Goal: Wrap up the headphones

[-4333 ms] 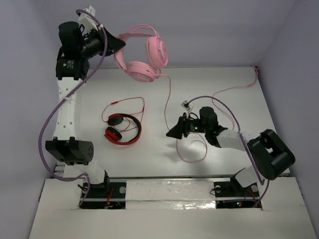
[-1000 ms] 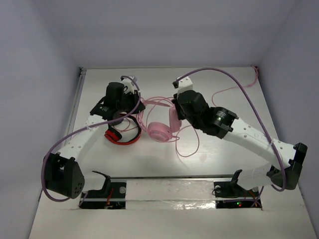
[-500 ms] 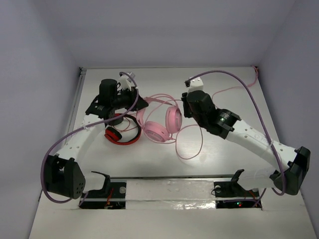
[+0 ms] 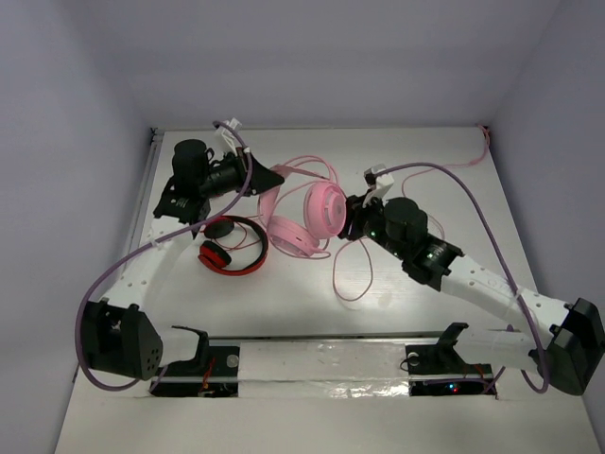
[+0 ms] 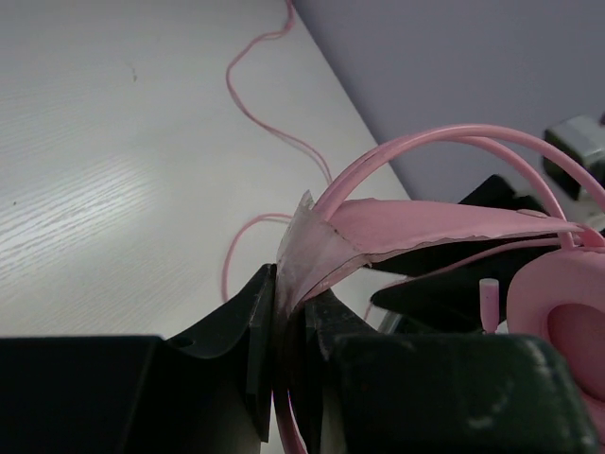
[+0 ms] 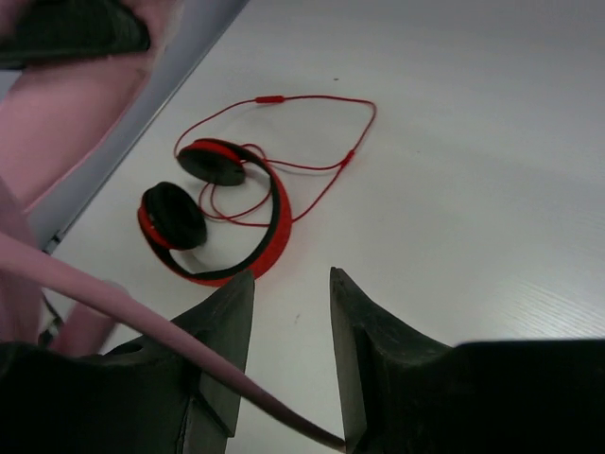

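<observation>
The pink headphones sit just above the centre of the overhead view, between the two arms. The left gripper, at upper left, has its jaws pressed together on the headband's pale inner strap. The right gripper is against the right side of the cups, jaws spread. In its wrist view the cable crosses below the gap, not pinched at the tips.

The red headphones lie just left of the lower pink cup, crowding that side. The cable loops down past centre, and another stretch trails to the upper right corner. A bare strip runs along the near edge at the bottom.

The table is white with a faint wood grain. Plain lavender walls close it in at the left, top and right edges.
</observation>
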You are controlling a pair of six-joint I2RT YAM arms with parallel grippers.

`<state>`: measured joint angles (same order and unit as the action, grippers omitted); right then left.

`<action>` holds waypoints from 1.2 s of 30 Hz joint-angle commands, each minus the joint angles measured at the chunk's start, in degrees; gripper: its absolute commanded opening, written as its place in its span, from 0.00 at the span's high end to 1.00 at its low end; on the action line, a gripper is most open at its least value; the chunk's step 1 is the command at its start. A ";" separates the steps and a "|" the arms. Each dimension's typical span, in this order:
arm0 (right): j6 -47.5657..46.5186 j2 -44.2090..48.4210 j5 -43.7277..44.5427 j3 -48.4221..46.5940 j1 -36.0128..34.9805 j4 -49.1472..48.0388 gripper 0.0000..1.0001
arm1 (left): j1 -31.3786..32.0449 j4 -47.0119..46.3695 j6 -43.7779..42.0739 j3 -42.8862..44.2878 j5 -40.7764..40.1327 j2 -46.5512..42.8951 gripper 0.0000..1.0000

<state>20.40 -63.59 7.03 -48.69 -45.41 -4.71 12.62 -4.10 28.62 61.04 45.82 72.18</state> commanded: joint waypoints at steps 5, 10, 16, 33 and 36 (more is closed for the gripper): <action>3.94 -1.00 -12.47 5.88 0.32 -20.76 0.55 | -2.60 -9.44 11.71 6.72 3.14 -4.24 1.00; 7.71 -2.41 -13.27 12.20 0.32 -28.15 0.51 | -5.41 -8.81 15.04 11.29 0.23 -3.80 1.00; 10.71 -6.10 -14.23 15.29 0.32 -32.99 0.49 | -8.31 -13.29 20.67 12.18 -2.58 -2.57 1.00; 11.59 -27.63 -15.64 13.26 0.32 -45.99 0.37 | -11.22 -26.40 37.91 13.92 -1.35 1.82 1.00; 12.47 -28.86 -15.38 14.76 0.32 -48.28 0.37 | -12.45 -25.43 38.00 15.95 -2.23 2.17 1.00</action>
<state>32.03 -91.74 -8.21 -34.30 -45.39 -44.73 1.13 -23.40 61.49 71.77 43.92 75.37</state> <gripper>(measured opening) 0.633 0.098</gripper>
